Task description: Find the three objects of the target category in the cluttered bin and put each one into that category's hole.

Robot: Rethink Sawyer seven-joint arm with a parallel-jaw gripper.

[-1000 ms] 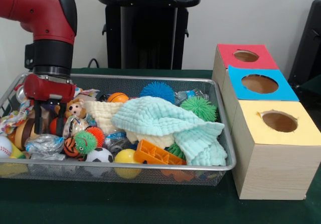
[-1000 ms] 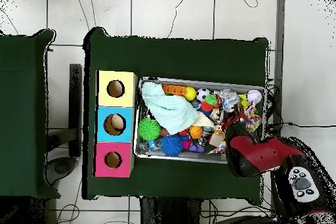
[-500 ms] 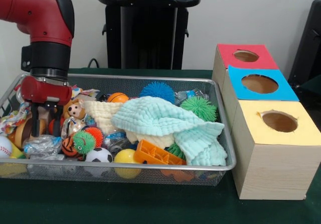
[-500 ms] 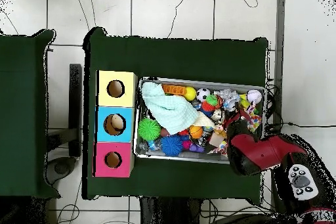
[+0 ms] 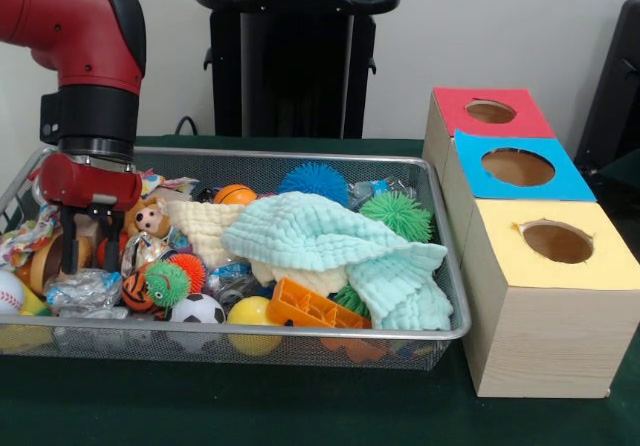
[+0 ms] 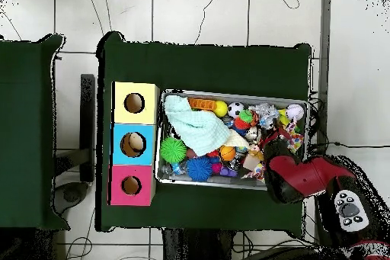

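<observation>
Crinkled clear plastic lumps, the task's objects, show in at least three spots in the front view: one (image 5: 88,288) at the bin's near left corner, one (image 5: 143,249) beside the small monkey-faced toy (image 5: 152,218), and a bluish one (image 5: 370,192) at the far side between the blue spiky ball (image 5: 313,181) and the green spiky ball (image 5: 397,214).

Your gripper (image 5: 92,237) hangs over the left end of the wire bin (image 5: 300,334). Its two black fingers (image 5: 69,243) stand moderately apart, tips down among the toys; you can see nothing pinched between them. The left finger reaches down to just above the near-left plastic lump, and the lump by the monkey toy lies just to the right of the other finger. Whether either finger actually touches plastic cannot be told from these views.

A mint-green cloth (image 5: 335,246) drapes over the middle of the pile, with an orange plastic grid piece (image 5: 310,308) and a soccer ball (image 5: 198,309) along the near rim.

The blue-topped hole (image 5: 517,167) sits in the middle box of the three to the right of the bin, well apart from your gripper. From overhead, the gripper (image 6: 268,144) is at the bin's right end and the blue hole (image 6: 133,144) is beyond the left end.

No readable writing or brand shows anywhere.
</observation>
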